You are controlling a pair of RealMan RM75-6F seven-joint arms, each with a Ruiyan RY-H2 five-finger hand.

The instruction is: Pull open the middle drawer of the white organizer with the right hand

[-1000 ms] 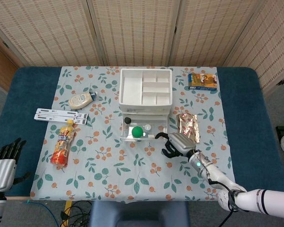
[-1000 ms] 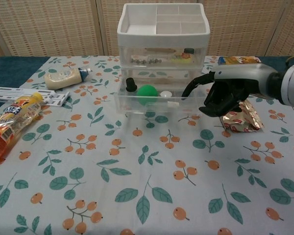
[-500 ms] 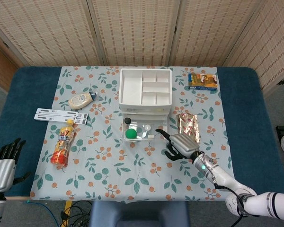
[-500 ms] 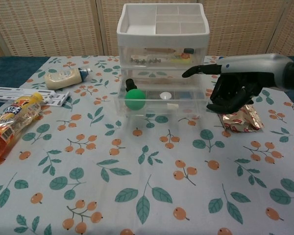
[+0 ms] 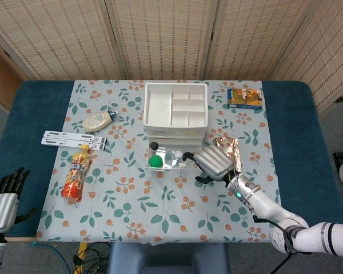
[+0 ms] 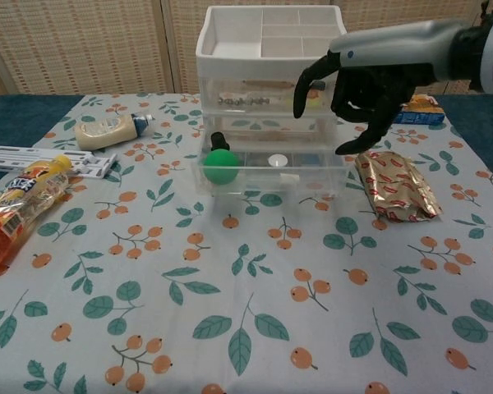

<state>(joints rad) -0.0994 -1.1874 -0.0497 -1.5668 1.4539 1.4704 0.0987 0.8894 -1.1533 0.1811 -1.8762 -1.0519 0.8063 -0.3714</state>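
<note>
Right hand (image 6: 370,78) up at the white organizer (image 6: 273,70), middle drawer (image 6: 267,123) not pulled yet.
My fingers are loosely curled, holding nothing, hovering at the organizer's 3 o'clock front corner. The bottom drawer (image 6: 267,168) is already out at 6 o'clock with a green ball (image 6: 220,165) in it. Risk: I hook the wrong front, or drag the whole unit. No label is readable; the bottle (image 6: 20,205) print is too blurred.

A blue table (image 5: 23,114) carries a floral cloth (image 5: 131,200), which bears the white organizer (image 5: 175,108), bottles and packets.
</note>
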